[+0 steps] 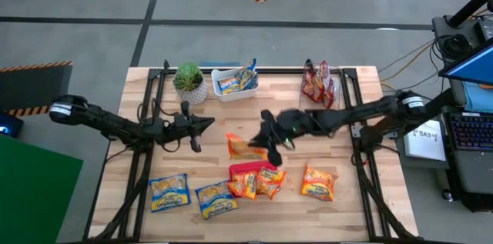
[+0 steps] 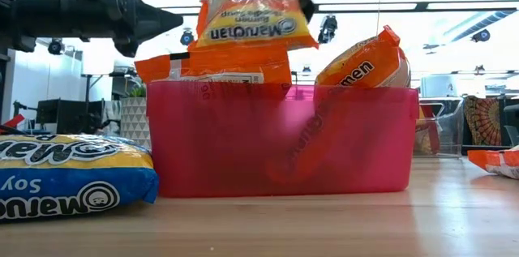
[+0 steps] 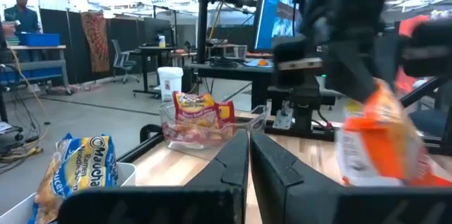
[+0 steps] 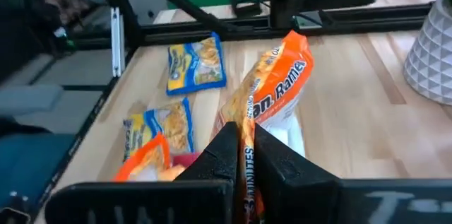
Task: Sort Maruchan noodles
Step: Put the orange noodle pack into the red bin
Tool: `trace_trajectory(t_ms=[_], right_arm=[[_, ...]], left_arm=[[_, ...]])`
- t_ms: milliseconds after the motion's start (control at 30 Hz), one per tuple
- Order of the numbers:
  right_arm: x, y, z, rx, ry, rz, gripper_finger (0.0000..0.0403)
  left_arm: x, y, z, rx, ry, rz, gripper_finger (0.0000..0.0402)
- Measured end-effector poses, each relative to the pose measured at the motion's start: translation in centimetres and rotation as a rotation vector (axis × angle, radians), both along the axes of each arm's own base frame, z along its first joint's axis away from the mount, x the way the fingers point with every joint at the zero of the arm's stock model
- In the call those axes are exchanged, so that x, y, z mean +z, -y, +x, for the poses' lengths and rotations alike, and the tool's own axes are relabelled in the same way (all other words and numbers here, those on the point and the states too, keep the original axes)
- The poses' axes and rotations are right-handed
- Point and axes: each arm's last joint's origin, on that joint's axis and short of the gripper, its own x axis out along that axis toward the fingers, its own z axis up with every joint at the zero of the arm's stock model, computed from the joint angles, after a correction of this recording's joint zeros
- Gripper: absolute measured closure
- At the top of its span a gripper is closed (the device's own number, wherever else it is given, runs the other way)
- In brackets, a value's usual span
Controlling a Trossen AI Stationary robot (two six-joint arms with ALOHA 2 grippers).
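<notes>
Noodles: orange-yellow crinkly plastic Maruchan packet (image 1: 245, 147) hangs mid-table, above the pink plastic bin (image 1: 248, 170).
Right gripper (image 1: 271, 141): pinching that packet's edge.
Left gripper (image 1: 206, 124): fingers together, holding nothing, left of centre.

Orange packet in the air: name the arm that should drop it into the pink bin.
Right. The right gripper already grips the orange packet above the pink bin; the left gripper is shut, holding nothing.

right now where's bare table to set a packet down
Bare wood lies at the right front, past the lone orange packet, and between the potted plant and the blue packets. It's crowded mid-front: the pink bin brims with orange packets under the right tool, which grips one.
</notes>
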Motion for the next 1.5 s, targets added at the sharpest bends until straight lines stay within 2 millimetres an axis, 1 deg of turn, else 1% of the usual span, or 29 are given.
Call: trace_trajectory(t_ms=[100,200,333,433,533,633,933,1133,1500], right_arm=[[-1.2,-2.2,-0.9,-0.018,-0.022,-0.073,0.039],[-2.8,-3.8,-1.6,-0.041,-0.037,-0.155,0.039],[-4.2,-4.9,-1.9,-0.085,0.003,-0.277,0.039],[-4.7,-5.1,-1.8,-0.076,0.055,-0.313,0.039],[-5.2,-5.1,-1.9,-0.06,0.072,-0.324,0.039],[-6.0,-5.1,-2.0,-0.051,0.053,-0.324,0.039],[-7.6,-5.4,-1.4,0.0,0.019,-0.285,0.039],[-7.6,-5.5,-1.4,0.043,0.022,-0.275,0.039],[-7.0,-5.5,-2.1,0.109,0.003,-0.293,0.039]], left_arm=[[-0.1,0.1,0.0,-0.005,0.0,-0.012,0.0402],[-0.2,0.1,0.1,-0.008,-0.004,-0.018,0.0402],[-0.2,0.1,0.1,-0.01,-0.002,-0.027,0.0402],[-0.2,0.1,0.1,-0.012,0.0,-0.033,0.0402],[-0.2,0.2,0.1,-0.014,-0.002,-0.034,0.0402],[-0.2,0.2,0.1,-0.014,-0.004,-0.035,0.0402],[-0.3,0.2,0.2,-0.014,-0.011,-0.034,0.0402],[-0.4,0.2,0.2,-0.014,-0.02,-0.034,0.0402],[-0.5,0.2,0.2,-0.014,-0.022,-0.034,0.0402]])
